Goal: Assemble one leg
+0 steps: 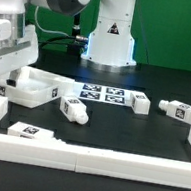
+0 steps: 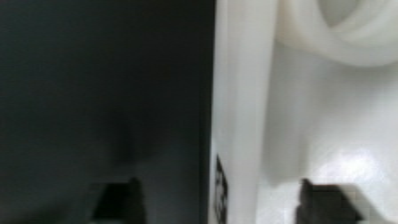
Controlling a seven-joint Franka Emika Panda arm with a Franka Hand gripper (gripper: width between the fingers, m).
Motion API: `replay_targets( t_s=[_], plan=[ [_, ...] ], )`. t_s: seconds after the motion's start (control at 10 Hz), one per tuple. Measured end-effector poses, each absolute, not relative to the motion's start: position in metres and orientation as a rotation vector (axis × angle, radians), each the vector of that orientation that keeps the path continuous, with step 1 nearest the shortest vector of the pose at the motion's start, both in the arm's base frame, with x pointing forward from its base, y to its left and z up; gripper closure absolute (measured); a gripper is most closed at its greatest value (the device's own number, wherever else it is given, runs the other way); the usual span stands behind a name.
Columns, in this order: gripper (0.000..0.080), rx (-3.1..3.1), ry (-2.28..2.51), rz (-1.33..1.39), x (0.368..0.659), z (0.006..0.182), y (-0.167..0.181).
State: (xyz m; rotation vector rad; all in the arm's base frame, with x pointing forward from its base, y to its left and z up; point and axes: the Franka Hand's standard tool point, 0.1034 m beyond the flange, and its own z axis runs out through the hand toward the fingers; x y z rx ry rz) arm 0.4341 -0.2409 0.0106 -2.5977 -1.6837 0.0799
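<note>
**A:** What is seen, going from the exterior view's left to its right?

**B:** Farthest to the exterior view's left of the marker board (image 1: pixel 104 93), the gripper (image 2: pixel 222 200) is seen low over the white panel (image 1: pixel 32 84). In the wrist view its fingertips (image 2: pixel 118 198) are seen apart, one over the dark table (image 2: pixel 89 90) and the other over the panel. The panel's edge runs between them and nothing is clamped. A round recess (image 2: pixel 338 30) is shown in the panel, judged to be a socket for a leg.

**A:** And where are the legs found?

**B:** The front leg (image 1: pixel 31 131) is seen left of the marker board and well nearer the camera. The second leg (image 1: pixel 76 108) is placed just in front of the board's left corner. The third leg (image 1: pixel 140 103) is set just beside the board's right edge. The fourth leg (image 1: pixel 179 111) is found farther right, well apart from the board.

**A:** How is a leg expected to handle?

**B:** It is judged light, stiff and smooth, so some slipping is to be allowed for. It is best taken across its flat sides at mid-length, with the end meant for the socket left free
</note>
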Motion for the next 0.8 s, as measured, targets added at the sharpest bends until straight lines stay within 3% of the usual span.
replay_targets(
  t_s=[0.2, 0.4, 0.6, 0.8],
  plan=[
    [0.0704, -2.597, -1.684, 0.080, 0.434, 0.010, -0.241],
    [0.0748, -2.627, -1.645, 0.079, 0.435, 0.013, -0.240],
    [0.0748, -2.748, -1.453, 0.064, 0.441, 0.039, -0.232],
    [0.0748, -2.839, -1.195, 0.088, 0.450, 0.077, -0.210]
  ],
)
